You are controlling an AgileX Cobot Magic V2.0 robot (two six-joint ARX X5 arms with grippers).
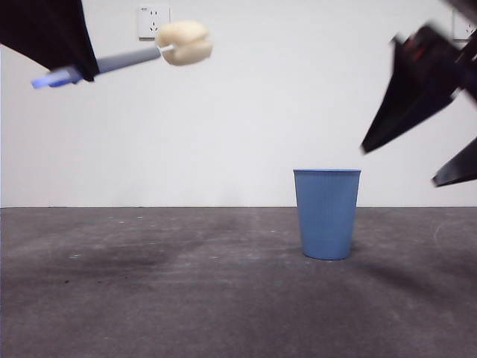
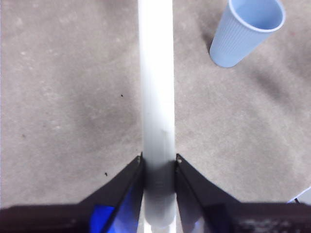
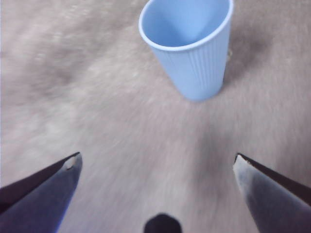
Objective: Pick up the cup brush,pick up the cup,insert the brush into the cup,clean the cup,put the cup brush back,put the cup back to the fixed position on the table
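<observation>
With the left gripper [image 2: 159, 162] clamping the cup brush [image 1: 141, 54] aloft, the wide-open right gripper [image 3: 156, 167] should straddle the upright cup [image 3: 189, 46] mid-wall before closing gently.

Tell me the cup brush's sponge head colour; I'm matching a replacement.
Cream-yellow, clearest in the front view, where the cup brush is held in the air by the left gripper.

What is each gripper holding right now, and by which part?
The left gripper holds the cup brush by its grey handle, sponge head free. The right gripper is open and holds nothing; the cup stands on the table.
</observation>
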